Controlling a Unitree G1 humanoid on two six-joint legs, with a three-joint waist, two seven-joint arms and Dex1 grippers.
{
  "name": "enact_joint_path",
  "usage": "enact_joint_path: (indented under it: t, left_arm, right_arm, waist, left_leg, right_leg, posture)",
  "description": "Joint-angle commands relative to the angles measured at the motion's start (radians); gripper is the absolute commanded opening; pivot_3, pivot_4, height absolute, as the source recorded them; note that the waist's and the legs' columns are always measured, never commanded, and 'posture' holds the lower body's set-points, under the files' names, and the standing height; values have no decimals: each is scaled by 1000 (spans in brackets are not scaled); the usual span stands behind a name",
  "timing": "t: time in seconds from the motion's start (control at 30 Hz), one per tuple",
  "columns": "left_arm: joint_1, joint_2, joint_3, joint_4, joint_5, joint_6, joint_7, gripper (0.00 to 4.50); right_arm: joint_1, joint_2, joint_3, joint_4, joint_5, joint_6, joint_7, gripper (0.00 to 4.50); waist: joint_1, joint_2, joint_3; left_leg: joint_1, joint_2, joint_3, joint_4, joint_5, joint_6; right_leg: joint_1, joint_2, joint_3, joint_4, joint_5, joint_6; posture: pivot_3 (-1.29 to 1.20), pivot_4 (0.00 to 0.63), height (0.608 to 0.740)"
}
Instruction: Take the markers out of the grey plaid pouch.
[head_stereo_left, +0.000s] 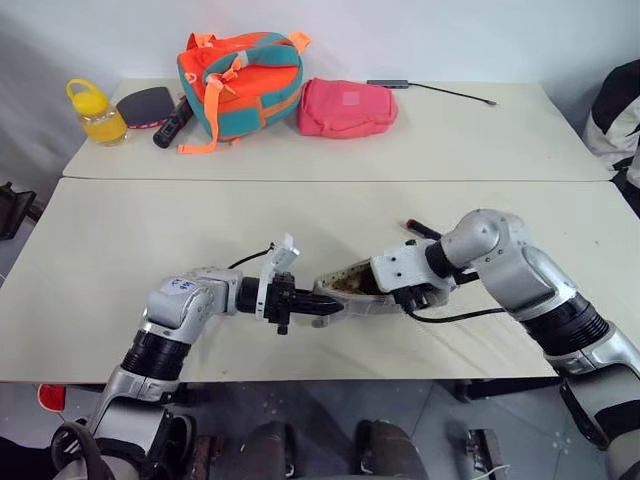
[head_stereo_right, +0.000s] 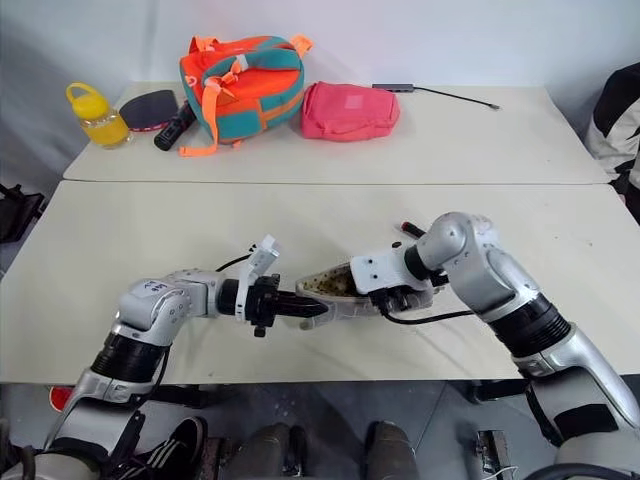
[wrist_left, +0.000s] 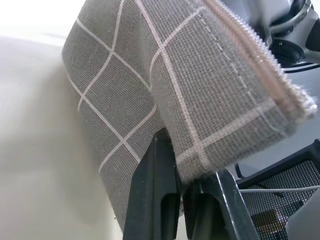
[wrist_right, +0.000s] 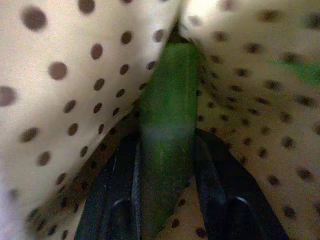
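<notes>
Grey plaid cloth is what the left arm has hold of: the pouch (head_stereo_left: 350, 293) hangs between the two arms, just above the near table (head_stereo_left: 120, 260), close to that table's front edge. The left gripper (head_stereo_left: 325, 309) is clamped tight on one end of the pouch, its two black fingers (wrist_left: 155, 190) pinched together on a fold of the checked fabric just below the zip edge. The pouch's mouth gapes upward, showing a pale lining with dark dots.

The right gripper (wrist_right: 167, 200) is pushed down into that mouth from the other end. Inside, a green marker (wrist_right: 167, 125) stands between its two fingers (wrist_right: 117, 195), which sit against the pen on either side, so the jaws look closed on the marker. The marker is deep inside the pouch, spotted lining pressing in around it.

A red-tipped pen (head_stereo_left: 420, 229) lies on the near table just behind the pouch, beside the right arm.

On the far table, well behind the pouch, sit an orange and teal backpack (head_stereo_left: 240, 85), a pink pouch (head_stereo_left: 345, 107) beside it, a yellow bottle (head_stereo_left: 95, 112) at the left end, and a dark paddle (head_stereo_left: 150, 105) between bottle and backpack
</notes>
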Motion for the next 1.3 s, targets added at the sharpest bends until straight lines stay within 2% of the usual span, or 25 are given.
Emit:
enact_joint_path:
  t: [0.03, 0.13, 0.27, 0.37, 0.57, 0.73, 0.83, 0.93, 1.0, 1.17, 1.3]
  left_arm:
    - [1, 6, 30, -24, -6, -31, 3, 0]
    - [1, 4, 36, -24, -12, -38, 8, 0]
    - [2, 10, 30, -26, 3, -61, 16, 0]
    - [-19, -25, 50, 15, 27, -120, 64, 0]
    - [-56, -59, 77, 19, 73, -217, 134, 0]
    - [-43, 15, 53, -20, 163, -303, 141, 0]
    - [-51, 39, 130, -27, 151, -307, 182, 0]
    - [-45, 88, 171, -15, 205, -376, 220, 0]
    - [-36, 118, 193, 1, 252, -446, 255, 0]
    - [0, 197, 252, 38, 390, -659, 353, 0]
    - [72, 249, 253, 48, 498, -812, 405, 0]
  right_arm:
    - [7, -73, -106, -51, 82, 67, 34, 1063]
    - [18, -109, -128, -58, 119, 79, 35, 1063]
    - [16, -101, -145, -88, 189, 126, 21, 1063]
    - [14, -66, -160, -131, 264, 181, 11, 1063]
    - [-38, 95, -218, -172, 399, 250, -98, 1063]
    - [-89, 142, -268, -149, 450, 223, -163, 1063]
    - [-141, 184, -336, -133, 511, 234, -224, 1063]
    - [-189, 212, -401, -120, 582, 276, -275, 1063]
    - [-188, 182, -397, -92, 555, 251, -281, 1063]
    - [-84, 10, -255, 45, 293, -29, -248, 1063]
    - [-17, -20, -214, 112, 211, -151, -267, 1063]
  waist:
    - [0, 0, 0]
    - [-1, 0, 0]
    - [-1, 0, 0]
    - [-1, 0, 0]
    - [-1, 0, 0]
    - [0, 0, 0]
    - [-1, 0, 0]
    - [-2, 0, 0]
    - [-3, 0, 0]
    - [3, -1, 0]
    - [-4, 0, 0]
  left_leg:
    - [0, 0, 0, 0, 0, 0]
    - [-1, 0, 0, 0, 0, 0]
    - [-1, 0, 0, 0, 0, 0]
    - [-2, 0, 0, 0, 0, 0]
    - [-3, 0, 0, 0, 0, 0]
    - [-5, -1, 1, 0, 0, 0]
    - [-5, -1, 2, 0, 0, 0]
    - [-6, 0, 2, 0, 0, 0]
    - [-6, 0, 2, -1, 0, 0]
    - [-6, -1, 2, -1, 0, 1]
    - [-6, -1, 5, -3, 0, 1]
  right_leg:
    - [0, 0, 0, 0, 0, 0]
    - [0, 0, 0, -1, 0, 0]
    - [-1, 0, 0, -1, 0, 0]
    - [-2, 0, 0, 0, 0, 0]
    - [-4, 0, 0, 1, 0, 0]
    - [-7, 0, 0, 3, 0, 0]
    - [-8, 0, 1, 3, 0, 0]
    - [-9, 0, 1, 5, 0, 0]
    - [-9, 0, 1, 5, 0, 0]
    - [-8, -1, 1, 4, 0, 1]
    - [-10, -1, 2, 3, 1, 1]
  posture:
    - [0, 150, 740]
    - [0, 150, 740]
    - [0, 150, 740]
    - [0, 150, 740]
    - [0, 150, 740]
    - [0, 150, 740]
    - [0, 150, 740]
    - [0, 150, 740]
    - [0, 150, 740]
    - [0, 150, 740]
    - [0, 150, 740]
